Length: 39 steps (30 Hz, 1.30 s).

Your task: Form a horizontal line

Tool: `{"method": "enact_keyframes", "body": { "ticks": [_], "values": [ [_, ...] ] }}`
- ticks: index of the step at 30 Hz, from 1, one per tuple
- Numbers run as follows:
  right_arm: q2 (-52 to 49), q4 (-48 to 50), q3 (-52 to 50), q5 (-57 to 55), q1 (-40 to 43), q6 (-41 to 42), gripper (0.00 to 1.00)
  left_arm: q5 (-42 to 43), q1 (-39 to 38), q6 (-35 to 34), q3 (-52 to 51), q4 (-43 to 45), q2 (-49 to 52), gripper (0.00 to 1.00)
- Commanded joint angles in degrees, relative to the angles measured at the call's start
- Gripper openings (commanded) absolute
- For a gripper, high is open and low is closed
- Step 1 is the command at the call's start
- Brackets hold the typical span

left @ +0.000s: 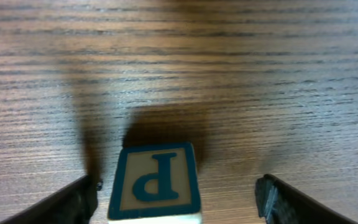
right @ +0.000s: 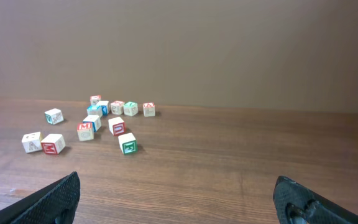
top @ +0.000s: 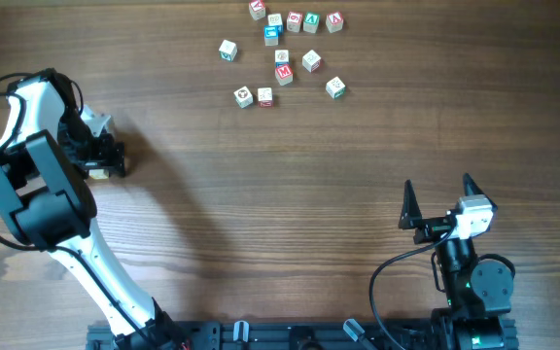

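A pale wooden cube with a blue-framed letter P (left: 157, 180) rests on the table between the fingers of my left gripper (left: 176, 190). The jaws stand open: the left finger (left: 73, 202) is close beside the cube and the right finger (left: 278, 199) is well clear of it. Seen from overhead, the left gripper (top: 113, 160) is at the table's left side and covers the cube. No horizontal line is formed yet. My right gripper (top: 437, 187) stands wide open at the near right with nothing between its fingers (right: 179, 190).
Several loose letter cubes with red, blue and green faces (top: 285, 44) lie scattered at the far middle of the table, also seen from the right wrist (right: 98, 121). The left arm's white link (top: 86, 262) crosses the near left.
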State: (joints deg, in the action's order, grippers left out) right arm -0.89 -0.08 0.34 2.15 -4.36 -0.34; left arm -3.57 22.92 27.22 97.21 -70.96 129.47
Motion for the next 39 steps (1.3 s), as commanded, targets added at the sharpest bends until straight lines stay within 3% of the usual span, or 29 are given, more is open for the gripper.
{"method": "enact_keyframes", "body": {
  "ticks": [1,12,20,27,31,39],
  "values": [
    [0.5,0.1,0.0,0.9,-0.1,-0.8,1.0,1.2,0.3,0.6,-1.5,1.2,1.7,1.0],
    [0.5,0.1,0.0,0.9,-0.1,-0.8,1.0,4.9,0.3,0.6,-1.5,1.3,-1.2,1.0],
    [0.5,0.1,0.0,0.9,-0.1,-0.8,1.0,10.8,0.3,0.4,-0.2,1.6,-12.8,1.0],
    [0.4,0.1,0.0,0.9,-0.1,-0.7,1.0,19.3,0.3,-11.7,-0.1,0.8,-27.4,1.0],
    [0.3,0.1,0.0,0.9,-0.1,-0.8,1.0,30.1,0.2,-12.5,-0.1,-5.5,-34.6,1.0],
    [0.3,0.8,0.0,2.4,-0.1,1.1,1.0,30.8,-0.3,-9.7,-0.1,-18.4,-39.1,1.0]
  ]
}}
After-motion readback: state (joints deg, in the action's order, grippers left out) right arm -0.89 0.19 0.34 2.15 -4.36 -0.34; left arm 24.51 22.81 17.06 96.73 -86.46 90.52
